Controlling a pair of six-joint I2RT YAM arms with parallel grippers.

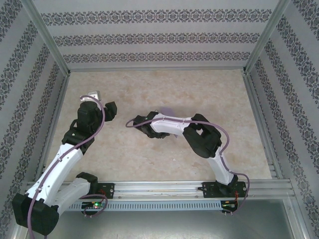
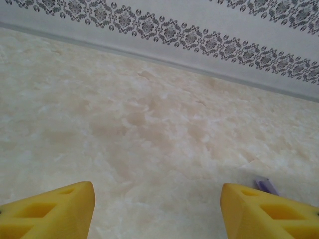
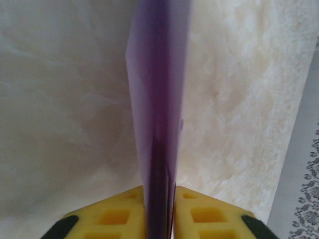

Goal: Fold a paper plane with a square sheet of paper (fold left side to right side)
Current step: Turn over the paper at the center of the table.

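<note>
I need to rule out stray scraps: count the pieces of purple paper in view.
1. The purple paper, folded, is clamped between the fingers of the right gripper, over the middle of the table. A scrap could lie hidden under the arms.

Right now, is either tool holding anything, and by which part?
Right tool pinches the folded light-purple paper sheet edge-on by its near end; which end of the fold can't be told. Left tool is open, holding nothing.
</note>
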